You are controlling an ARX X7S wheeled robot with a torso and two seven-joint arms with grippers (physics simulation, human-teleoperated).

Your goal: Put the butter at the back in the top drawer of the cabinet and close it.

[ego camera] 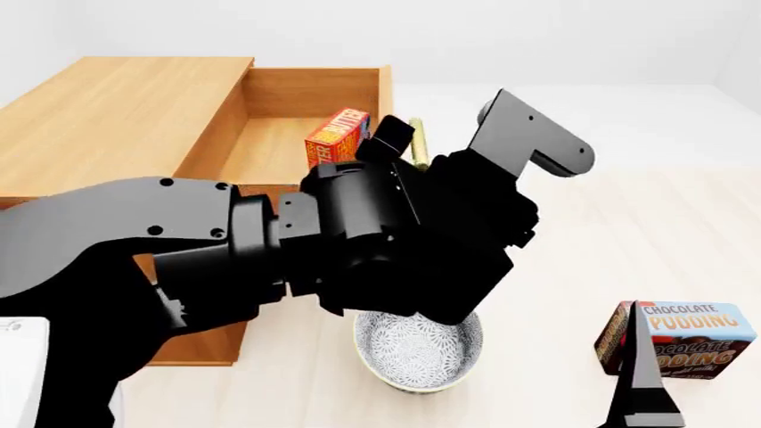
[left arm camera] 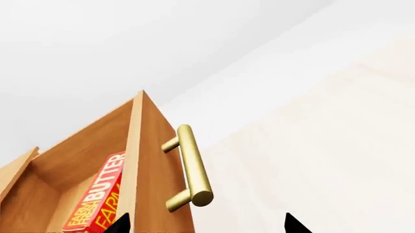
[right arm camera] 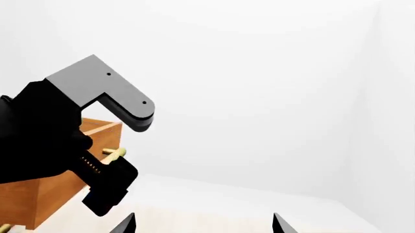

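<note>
One of two steps reads as done. Butter (ego camera: 338, 135) standing upright inside the top drawer (ego camera: 285, 134), close behind the drawer front, red-orange face with lettering legible in both head and left wrist views (left arm camera: 104, 194). Not held by anything; no finger touching it.

Top drawer pulled well out of the cabinet (ego camera: 119, 116), front panel and brass handle (left arm camera: 191, 167) clear of the carcass. Closing not yet done, by the look of it.

Left gripper (left arm camera: 206, 225) near the drawer front on its outer side, just short of the handle; black fingertips (left arm camera: 295, 225) spread wide apart at the frame edge, nothing between them. Left arm bulk covering most of the drawer front from the head camera.

Right gripper (right arm camera: 203, 224) off to the side, tips likewise parted and empty, facing the left arm and blank wall.

Patterned bowl (ego camera: 419, 350) on the table beside the cabinet; chocolate pudding box (ego camera: 680, 339) well apart, untouched.

Remaining, as judged: press the drawer front inward until flush. Risk: upright butter tipping on the shove.
</note>
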